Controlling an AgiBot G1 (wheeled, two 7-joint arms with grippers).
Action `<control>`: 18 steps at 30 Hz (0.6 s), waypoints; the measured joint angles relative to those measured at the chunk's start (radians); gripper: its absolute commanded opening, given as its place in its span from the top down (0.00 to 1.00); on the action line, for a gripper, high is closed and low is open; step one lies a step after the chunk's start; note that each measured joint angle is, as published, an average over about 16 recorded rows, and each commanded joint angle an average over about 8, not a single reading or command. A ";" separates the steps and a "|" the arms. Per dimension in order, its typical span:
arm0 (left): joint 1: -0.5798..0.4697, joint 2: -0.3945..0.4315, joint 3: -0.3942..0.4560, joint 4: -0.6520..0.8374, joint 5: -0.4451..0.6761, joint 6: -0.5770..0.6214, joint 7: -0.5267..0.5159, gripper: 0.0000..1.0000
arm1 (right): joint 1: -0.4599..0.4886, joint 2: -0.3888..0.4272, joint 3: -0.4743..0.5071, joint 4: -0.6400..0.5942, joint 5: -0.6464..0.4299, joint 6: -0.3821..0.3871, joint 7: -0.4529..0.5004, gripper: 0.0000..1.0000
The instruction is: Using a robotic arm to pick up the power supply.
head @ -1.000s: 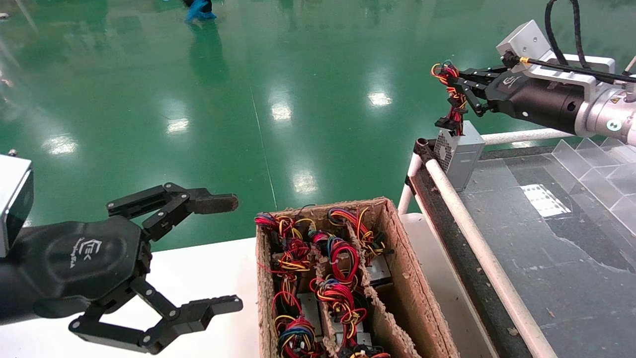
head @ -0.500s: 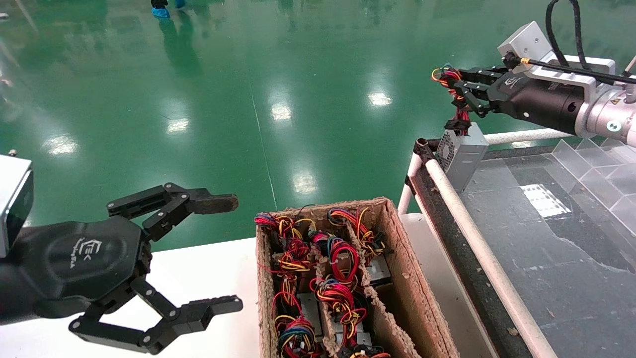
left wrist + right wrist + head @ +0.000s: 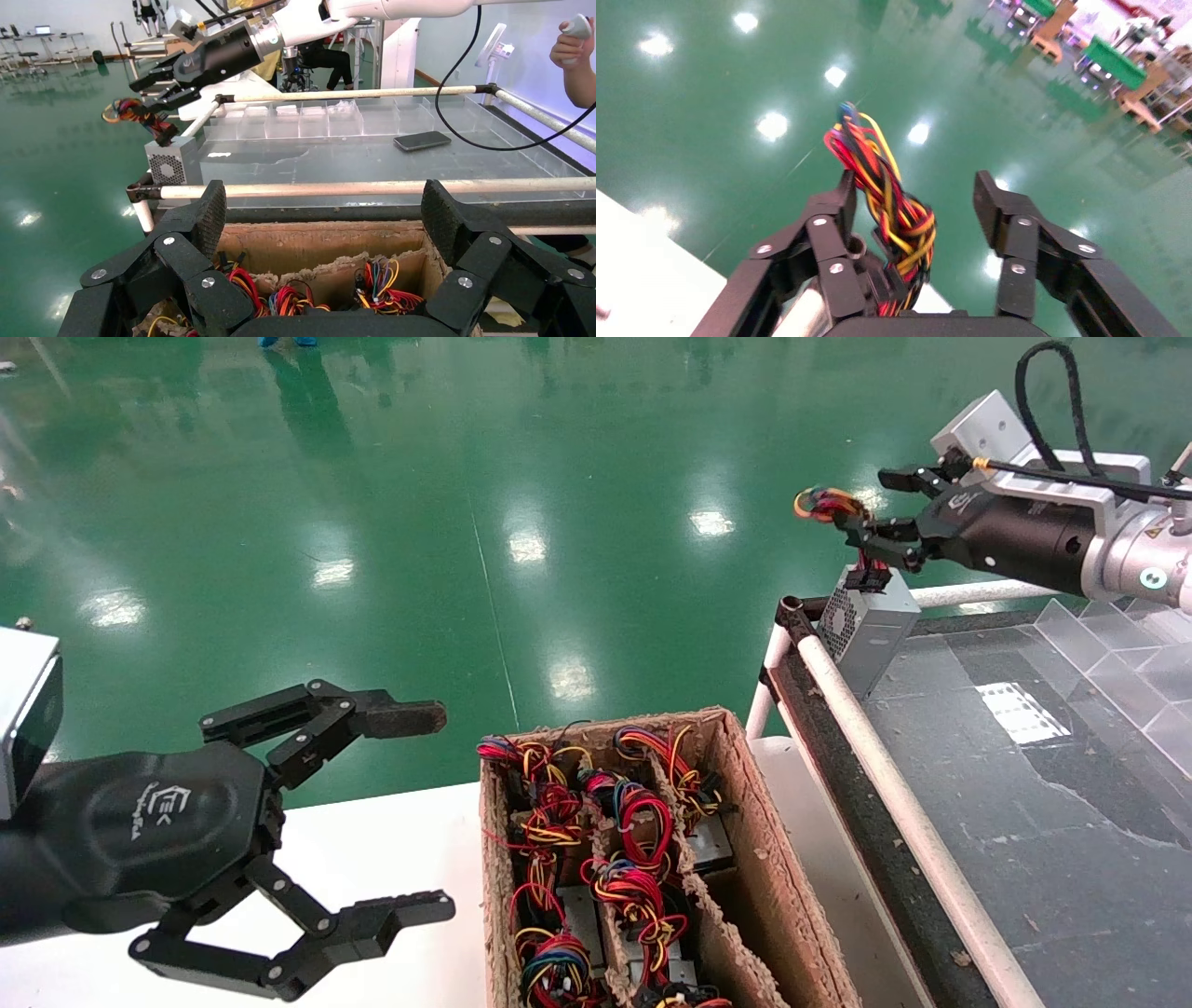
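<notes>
Wires (image 3: 824, 503) in red and yellow sit loose between the black right claw's (image 3: 861, 509) open fingers at upper right, so the small grey metal power supply (image 3: 871, 633) could tip off the table (image 3: 1024, 784) edge.

The head view's lower edge cuts off the near end of the cardboard box (image 3: 745, 859), whose tangled wires hide most of the grey units inside, and the left gripper (image 3: 410, 812) loses its arm past the left edge. In the right wrist view the wire bundle (image 3: 888, 210) blocks nearly all of the power supply (image 3: 871, 631), with only a pale blurred sliver showing. A hand holding a white device (image 3: 578, 27) is cropped at the left wrist view's edge.
</notes>
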 measured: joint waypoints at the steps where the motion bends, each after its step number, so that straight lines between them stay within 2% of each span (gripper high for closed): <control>1: 0.000 0.000 0.000 0.000 0.000 0.000 0.000 0.00 | 0.002 0.000 -0.003 -0.001 -0.005 -0.002 0.004 0.00; 9: 0.000 0.000 0.000 0.000 0.000 0.000 0.000 0.00 | 0.018 0.001 -0.023 -0.010 -0.033 -0.030 0.048 0.00; 18: 0.000 0.000 0.000 0.000 0.000 0.000 0.000 0.00 | 0.018 0.026 0.017 -0.013 0.025 -0.058 0.099 0.00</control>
